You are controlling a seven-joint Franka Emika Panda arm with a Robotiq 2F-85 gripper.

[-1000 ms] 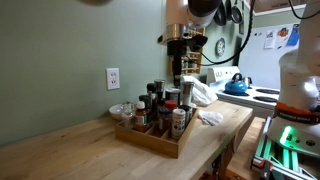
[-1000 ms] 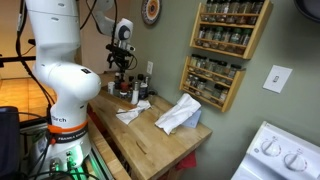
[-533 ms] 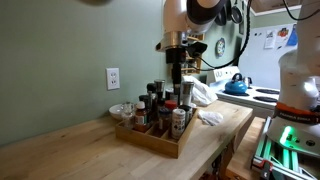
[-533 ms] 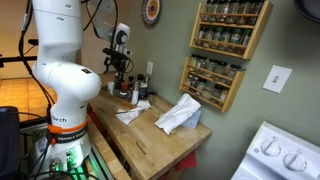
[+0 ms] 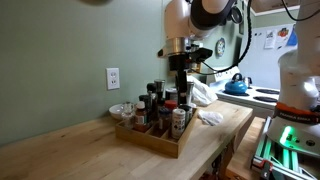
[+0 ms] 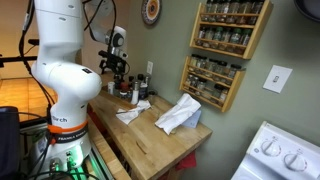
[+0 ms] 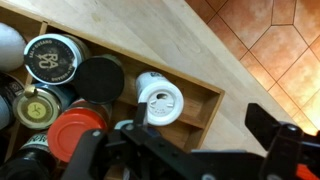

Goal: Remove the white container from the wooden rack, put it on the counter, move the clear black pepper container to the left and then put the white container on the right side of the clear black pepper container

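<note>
White container (image 7: 160,100): white cap. At its nine o'clock sits a plain black cap (image 7: 100,78), at ten o'clock a black lid with pale print (image 7: 52,58), at eight o'clock a red cap (image 7: 75,130). The wooden rack (image 7: 200,100) and the counter (image 7: 170,30) are pale honey wood; the floor (image 7: 272,48) is terracotta tile with darker grout lines. In an exterior view the wall (image 5: 55,50) is sage green, the kettle (image 5: 236,87) blue
</note>
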